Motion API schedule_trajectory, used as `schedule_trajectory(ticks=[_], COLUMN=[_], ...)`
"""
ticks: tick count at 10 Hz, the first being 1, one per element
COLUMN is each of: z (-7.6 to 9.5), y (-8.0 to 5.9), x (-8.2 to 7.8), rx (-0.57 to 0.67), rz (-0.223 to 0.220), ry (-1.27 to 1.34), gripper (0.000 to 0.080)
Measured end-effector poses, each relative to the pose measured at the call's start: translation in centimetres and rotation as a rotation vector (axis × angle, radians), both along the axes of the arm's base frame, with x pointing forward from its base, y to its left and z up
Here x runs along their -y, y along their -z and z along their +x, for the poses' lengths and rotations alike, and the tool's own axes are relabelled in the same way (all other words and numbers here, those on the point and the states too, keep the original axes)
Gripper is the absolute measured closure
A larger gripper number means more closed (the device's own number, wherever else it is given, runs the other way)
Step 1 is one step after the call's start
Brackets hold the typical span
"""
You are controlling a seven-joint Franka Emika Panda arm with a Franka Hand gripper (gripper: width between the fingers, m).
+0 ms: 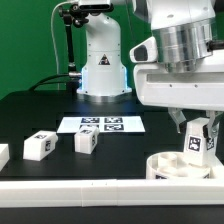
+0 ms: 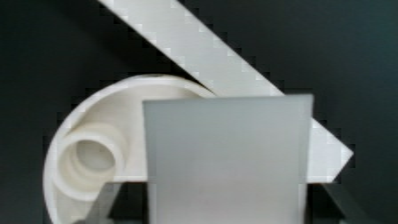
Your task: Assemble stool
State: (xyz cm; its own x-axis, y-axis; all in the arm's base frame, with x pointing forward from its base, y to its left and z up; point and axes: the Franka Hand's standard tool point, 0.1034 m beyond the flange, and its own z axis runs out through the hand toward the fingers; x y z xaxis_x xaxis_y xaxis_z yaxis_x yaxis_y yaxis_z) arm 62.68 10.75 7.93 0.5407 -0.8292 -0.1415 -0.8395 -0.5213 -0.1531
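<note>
My gripper [image 1: 199, 128] is shut on a blocky white stool leg [image 1: 198, 141] with a black-and-white tag. It holds the leg upright just over the round white seat [image 1: 166, 166] at the front of the exterior view's right. In the wrist view the leg [image 2: 228, 150] fills the foreground between the dark fingers [image 2: 139, 200] of the gripper [image 2: 228, 210]. The seat [image 2: 107, 125] lies behind it, with a round socket [image 2: 89, 157] showing beside the leg. Two more tagged legs [image 1: 40, 146] [image 1: 87, 141] lie on the black table at the exterior view's left.
The marker board [image 1: 101, 124] lies flat in front of the robot base [image 1: 102, 60]. Another white part [image 1: 3, 155] shows at the exterior view's left edge. A long white rail [image 1: 70, 186] runs along the table's front; a rail [image 2: 178, 45] crosses the wrist view diagonally.
</note>
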Motion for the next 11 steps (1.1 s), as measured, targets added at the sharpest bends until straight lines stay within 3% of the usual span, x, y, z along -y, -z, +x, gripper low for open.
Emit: schedule_trajectory(ticks=[6, 7, 8, 11], z=[0.1, 0.1, 0.3, 0.6], y=[-0.2, -0.3, -0.7, -2.5], x=[0.0, 0.0, 0.1, -0.2], rx=[-0.048, -0.043, -0.025, 0.028], rz=[0.039, 0.038, 0.036, 0.034], ry=[0.174, 0.153, 0.105, 0.034], gripper=[0.0458, 0.0394, 0.0215, 0.0163])
